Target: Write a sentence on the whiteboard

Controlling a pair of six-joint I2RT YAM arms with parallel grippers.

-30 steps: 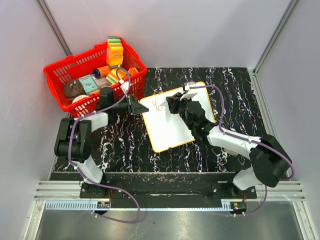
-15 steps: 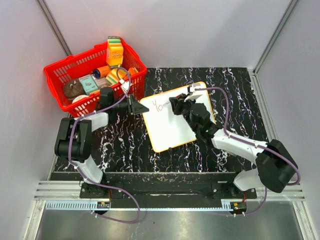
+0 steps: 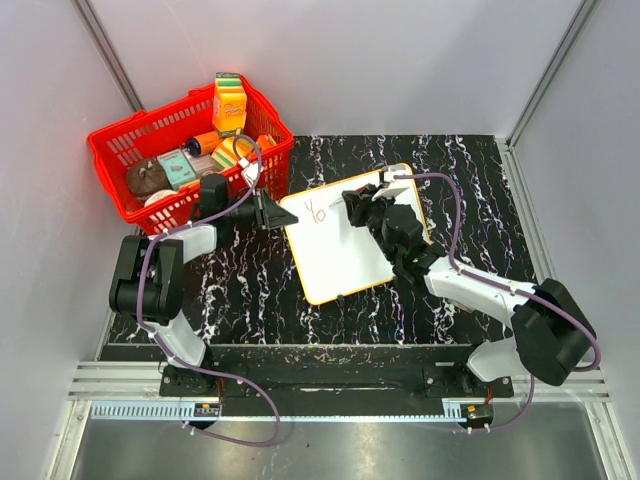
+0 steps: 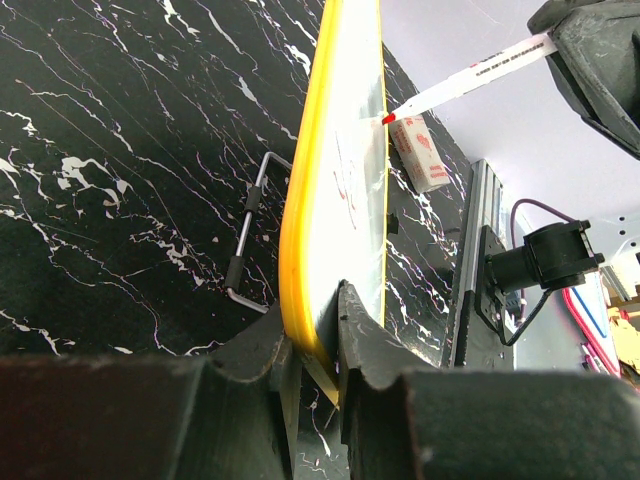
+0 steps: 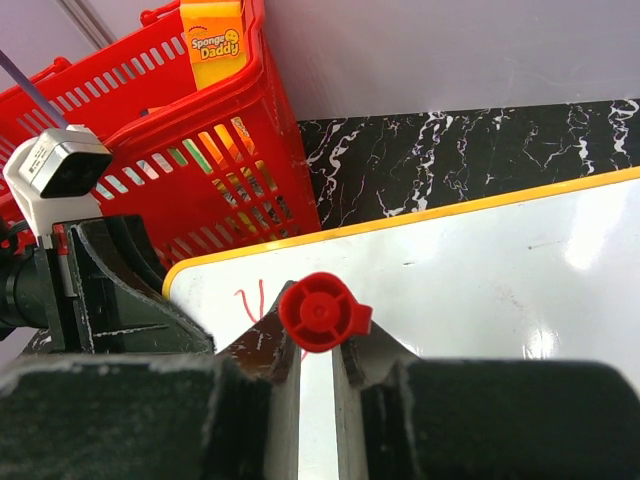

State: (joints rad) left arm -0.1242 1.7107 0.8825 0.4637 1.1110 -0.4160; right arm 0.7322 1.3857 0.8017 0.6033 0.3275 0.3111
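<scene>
Whiteboard (image 3: pixel 350 255) sits on desk (image 3: pixel 240 290), near basket (image 3: pixel 110 168). My left end effector (image 3: pixel 284 214) is clamped on its left edge; my right end effector (image 3: pixel 352 204) is clamped on marker (image 4: pixel 470 76), tip at board beside red lettering (image 3: pixel 317 210).

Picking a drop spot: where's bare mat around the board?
Free: mat between whiteboard and right wall, and behind it. Crowded: left edge, left gripper clamped there beside the basket; right gripper holds the marker over it.

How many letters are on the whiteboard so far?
2: a red Y with an o just right of it, near the upper-left corner of the whiteboard; the marker may hide more.
</scene>
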